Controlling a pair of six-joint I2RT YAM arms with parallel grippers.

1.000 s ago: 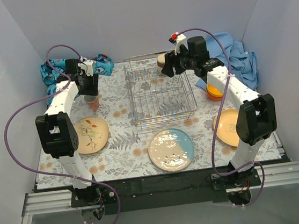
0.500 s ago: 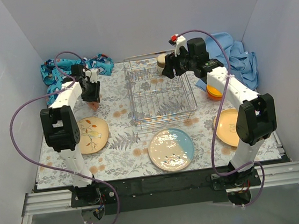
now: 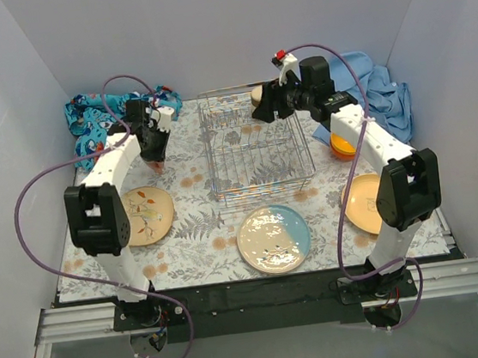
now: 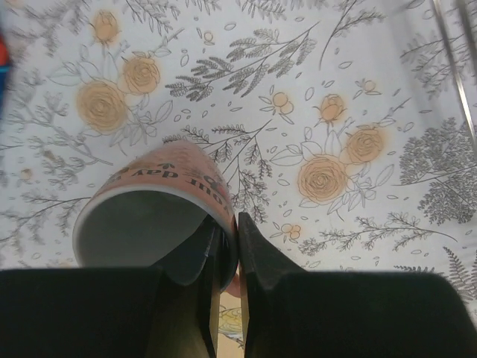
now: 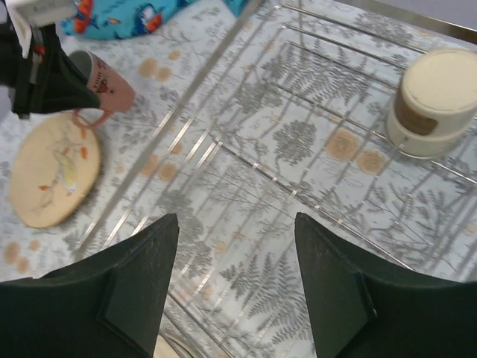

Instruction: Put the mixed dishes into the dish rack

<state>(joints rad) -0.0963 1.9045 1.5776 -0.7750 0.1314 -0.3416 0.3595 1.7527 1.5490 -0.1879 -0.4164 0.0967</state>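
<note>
- The left fingers [image 3: 156, 151] were clenched on the wall of the pink mug [image 4: 149, 198], one finger inside the rim and one outside.
- The mug was tilted, mouth toward the left wrist camera, handle on its underside. It sat left of the rack [image 3: 257, 147], outside it, over the flowered bench [image 3: 202, 235].
- The right fingers [image 3: 264, 109] were spread wide, grasping nothing, above the rack's far end.
- A cream cup [image 5: 434, 101] with a brown band stood at the rack's far edge; inside or just behind it, could not tell.
- The tan flowered plate [image 3: 145, 214] lay flat on the bench, near-left of the rack.
- The cream-and-blue plate [image 3: 272, 238] lay in front of the rack.
- The yellow-orange plate [image 3: 361, 204] lay at the right, partly hidden by the right arm.
- The orange bowl [image 3: 343, 145] sat right of the rack.
- The patterned blue cloth [image 3: 94, 118] lay in the far-left corner, and the plain light-blue cloth [image 3: 382, 89] in the far-right corner.
</note>
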